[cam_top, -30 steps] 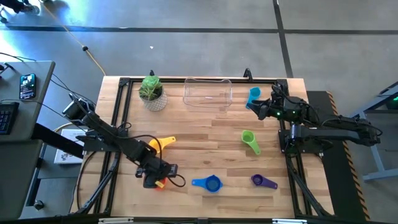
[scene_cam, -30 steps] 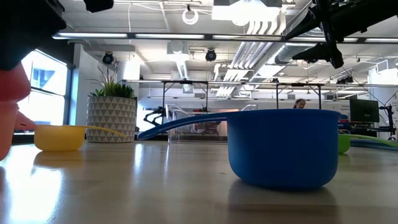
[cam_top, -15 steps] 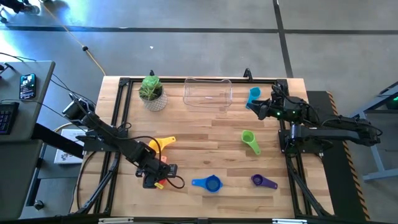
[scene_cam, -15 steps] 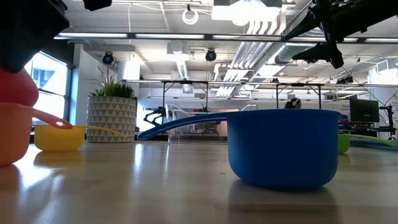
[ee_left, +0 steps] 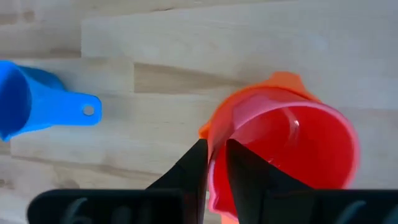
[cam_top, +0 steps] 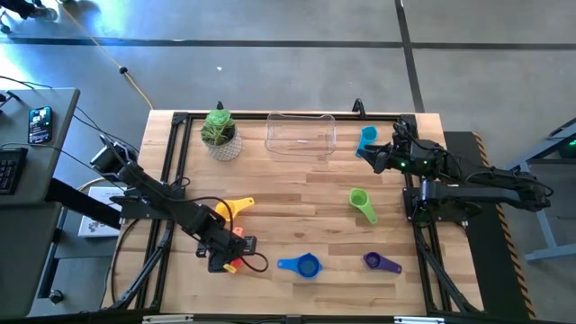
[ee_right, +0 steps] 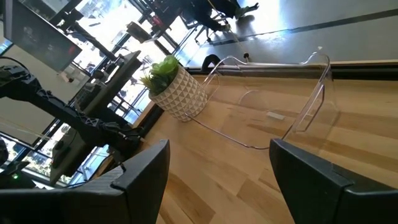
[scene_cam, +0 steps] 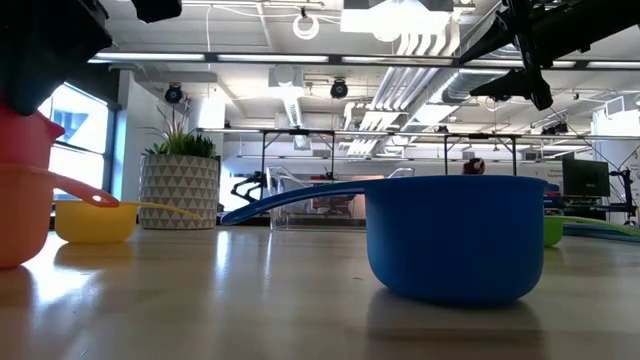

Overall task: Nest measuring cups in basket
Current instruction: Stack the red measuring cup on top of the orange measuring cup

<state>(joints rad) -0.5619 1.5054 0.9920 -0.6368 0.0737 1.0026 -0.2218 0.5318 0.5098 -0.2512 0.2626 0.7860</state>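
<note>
Handle of the red cup (ee_left: 292, 146) is hidden; red sits nested inside orange near the counter's (cam_top: 297, 193) front-left edge. Left gripper (ee_left: 214, 171) is over them, its fingers (ee_left: 193, 171) slightly parted astride the red rim, whether pinching it I cannot tell. Right gripper (cam_top: 371, 155) hovers beside the light blue cup (cam_top: 365, 137), fingers (ee_right: 140, 168) spread wide. Clear basket (cam_top: 301, 134) lies at the back, long axis left-right. Yellow cup (cam_top: 230, 207), green cup (cam_top: 362, 203), blue cup (cam_top: 301, 265) and purple cup (cam_top: 381, 262) lie scattered; the blue handle points left.
</note>
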